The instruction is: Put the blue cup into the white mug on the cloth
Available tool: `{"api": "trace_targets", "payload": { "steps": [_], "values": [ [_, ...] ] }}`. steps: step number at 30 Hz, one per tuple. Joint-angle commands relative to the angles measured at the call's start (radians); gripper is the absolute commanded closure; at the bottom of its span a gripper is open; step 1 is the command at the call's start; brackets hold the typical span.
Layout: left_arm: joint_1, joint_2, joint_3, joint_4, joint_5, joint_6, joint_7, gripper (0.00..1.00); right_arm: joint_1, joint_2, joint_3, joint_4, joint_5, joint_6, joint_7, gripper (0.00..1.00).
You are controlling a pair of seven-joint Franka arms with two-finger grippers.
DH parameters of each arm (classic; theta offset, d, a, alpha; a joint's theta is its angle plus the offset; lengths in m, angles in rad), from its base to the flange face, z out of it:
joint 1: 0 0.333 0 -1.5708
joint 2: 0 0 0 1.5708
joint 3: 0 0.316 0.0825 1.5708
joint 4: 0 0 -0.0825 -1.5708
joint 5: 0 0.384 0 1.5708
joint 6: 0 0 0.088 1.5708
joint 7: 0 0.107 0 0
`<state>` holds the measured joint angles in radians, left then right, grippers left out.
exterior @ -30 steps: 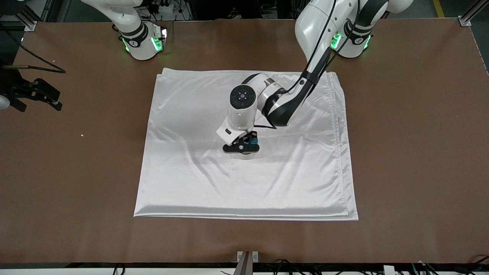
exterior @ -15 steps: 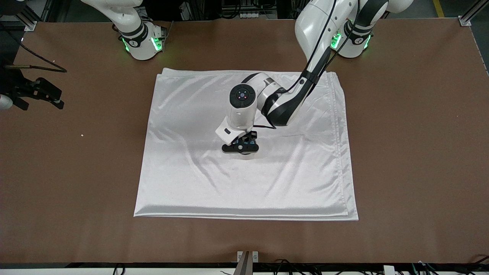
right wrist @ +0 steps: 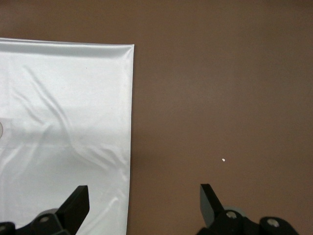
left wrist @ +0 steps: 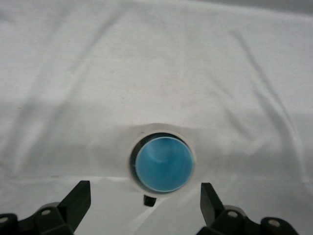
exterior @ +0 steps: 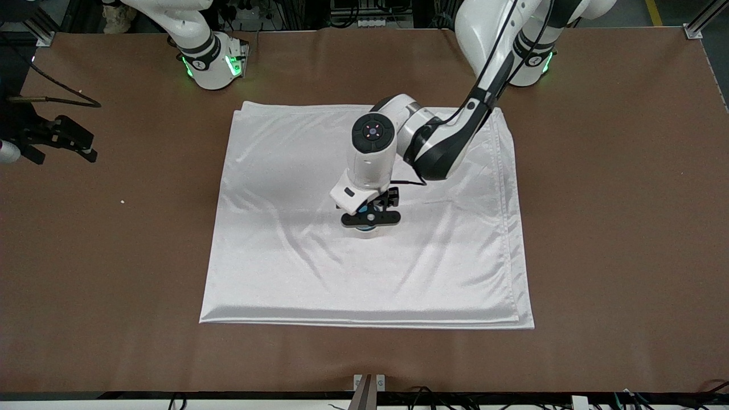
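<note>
From the front, the left pincer hangs right over the middle of the cloth and covers nearly everything beneath it. Only a sliver of the blue cup peeks out under the black crossbar, and the white mug is barely a pale edge against the fabric, hard to separate from it. The left wrist view settles it: the blue cup sits inside the white mug, the mug's rim ringing it all round. The mug's dark handle pokes out at about seven o'clock from the cup, mostly cut off from sight. The left pincer has its fingers spread wide, one on either side of the mug and clear of it, gripping nothing.

The right pincer waits over bare counter at the right arm's end, partly cut off by the frame edge. In its own view the fingers stand apart, empty, above the cloth's edge. A tiny white speck lies on the brown counter nearby.
</note>
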<state>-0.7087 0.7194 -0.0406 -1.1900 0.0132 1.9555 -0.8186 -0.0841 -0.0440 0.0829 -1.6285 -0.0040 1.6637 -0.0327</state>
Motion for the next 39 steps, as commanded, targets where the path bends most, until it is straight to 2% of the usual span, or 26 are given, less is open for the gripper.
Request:
{"api": "trace_targets", "payload": {
  "steps": [1, 15, 19, 27, 35, 39],
  "values": [
    [0.052, -0.182, 0.002, -0.147, 0.037, -0.07, 0.03, 0.0, -0.011, -0.01, 0.005, 0.002, 0.018, -0.001, -0.009, 0.0],
    [0.192, -0.653, -0.005, -0.598, 0.037, -0.07, 0.234, 0.0, -0.016, -0.01, 0.003, 0.002, 0.038, 0.01, -0.009, 0.0],
    [0.233, -0.744, -0.005, -0.668, 0.036, -0.073, 0.239, 0.0, -0.016, -0.01, 0.003, 0.002, 0.039, 0.013, -0.009, 0.0],
    [0.322, -0.791, -0.001, -0.628, 0.025, -0.207, 0.4, 0.0, -0.014, -0.011, 0.003, 0.002, 0.039, 0.001, -0.009, 0.0],
    [0.443, -0.772, 0.002, -0.481, -0.012, -0.292, 0.516, 0.0, -0.014, -0.013, 0.003, -0.001, 0.039, -0.002, -0.009, 0.0],
    [0.486, -0.727, 0.002, -0.386, -0.027, -0.343, 0.579, 0.0, -0.014, -0.013, 0.003, -0.001, 0.041, -0.002, -0.009, 0.0]
  ]
}}
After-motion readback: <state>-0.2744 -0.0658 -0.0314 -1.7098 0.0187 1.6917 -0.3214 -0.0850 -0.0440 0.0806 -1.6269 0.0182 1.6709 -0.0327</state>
